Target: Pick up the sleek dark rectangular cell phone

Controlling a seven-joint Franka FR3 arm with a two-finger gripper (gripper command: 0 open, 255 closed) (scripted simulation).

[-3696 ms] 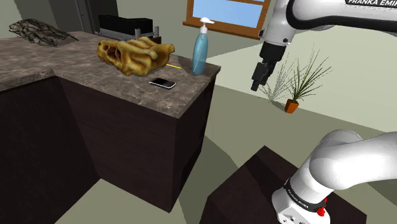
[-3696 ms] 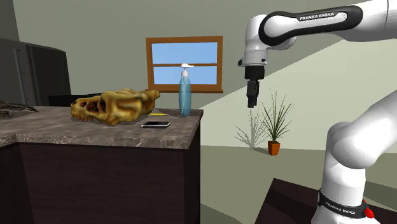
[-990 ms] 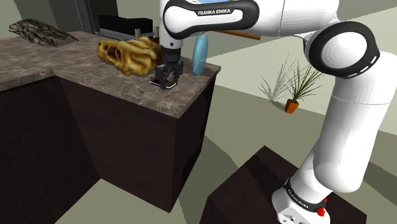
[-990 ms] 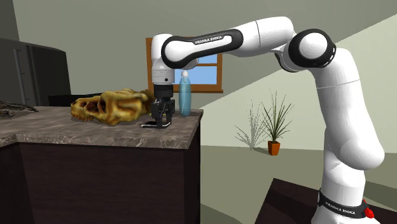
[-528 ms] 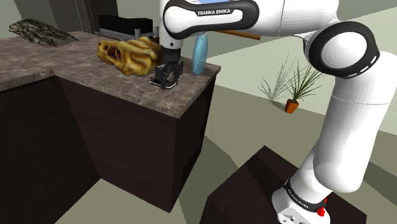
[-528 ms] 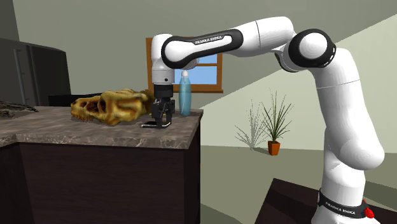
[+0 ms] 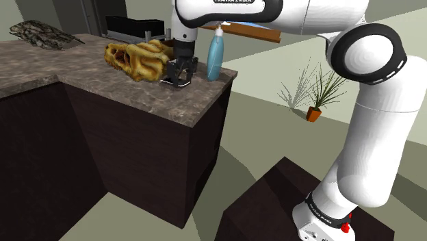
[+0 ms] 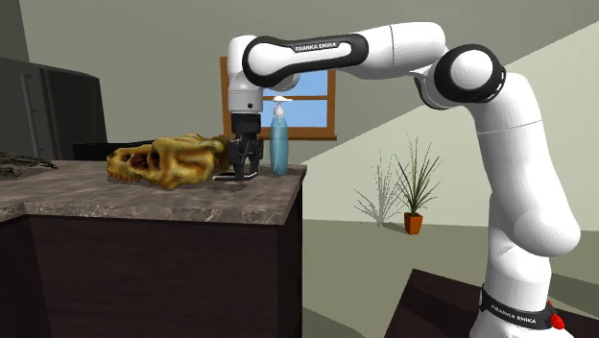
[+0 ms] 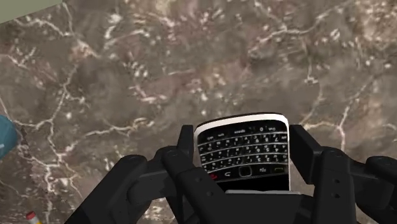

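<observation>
The cell phone [image 9: 242, 153] is a dark rectangle with a small keypad and a pale rim. My gripper [image 9: 245, 159] is shut on it, one black finger [image 9: 184, 149] against each long side. In the shoulder view the gripper [image 7: 179, 75] hangs just above the brown marble counter [image 7: 137, 103], and the phone [image 7: 170, 82] shows as a thin dark slab at the fingertips. From the second exterior view the gripper [image 8: 240, 165] carries the phone [image 8: 228, 177] a little above the counter top [image 8: 144, 204], beside the skull.
A yellow-brown animal skull [image 7: 137, 58] lies close to the gripper on the shoulder view's left. A blue pump bottle [image 7: 215, 58] stands just behind it near the counter's corner. The counter edge [image 7: 205, 113] drops to the floor. A potted plant [image 7: 316, 96] stands far off.
The gripper has tightened on the phone and risen a little, and the phone has come up off the counter with it. Skull and bottle have not moved.
</observation>
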